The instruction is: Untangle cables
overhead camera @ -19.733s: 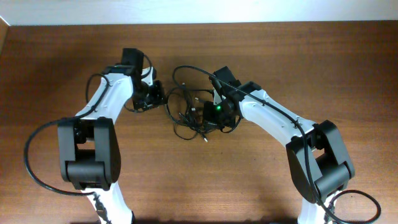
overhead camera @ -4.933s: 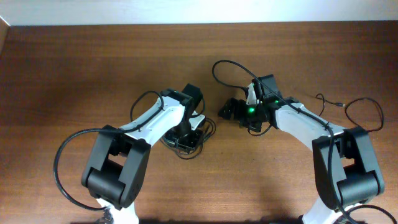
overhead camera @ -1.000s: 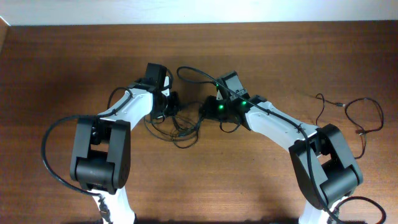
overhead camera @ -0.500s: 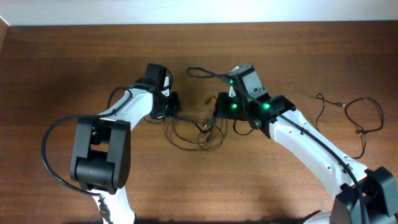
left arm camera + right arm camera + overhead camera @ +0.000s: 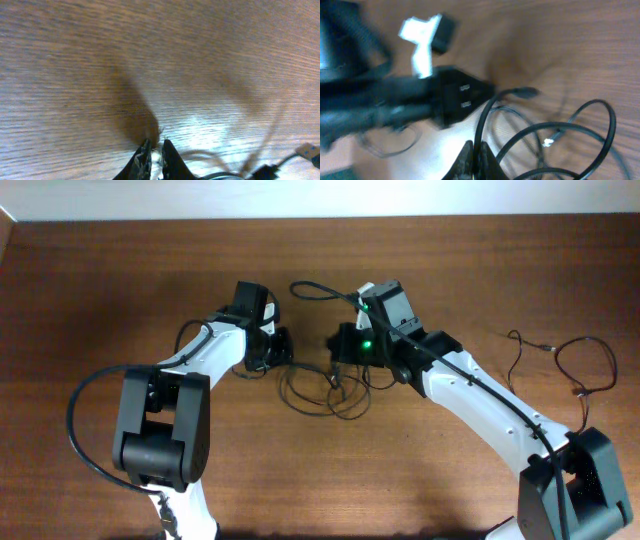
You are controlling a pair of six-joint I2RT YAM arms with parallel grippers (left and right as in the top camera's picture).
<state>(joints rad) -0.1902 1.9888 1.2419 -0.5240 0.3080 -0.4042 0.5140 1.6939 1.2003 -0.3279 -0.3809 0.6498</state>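
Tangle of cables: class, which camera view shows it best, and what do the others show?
Overhead: the whole tangle of cables lies spread between both arms. Right wrist shows only a few close loops; left wrist shows just blurred strands at the bottom edge.

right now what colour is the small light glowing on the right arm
The small glowing light is green; it shows best in the overhead view.

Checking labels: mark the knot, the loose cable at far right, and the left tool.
knot [image 5: 335,380]: overhead, centre of the tangle.
loose cable [image 5: 590,339]: overhead, top of its loop.
left tool [image 5: 154,149]: left wrist, midway between the fingertips.
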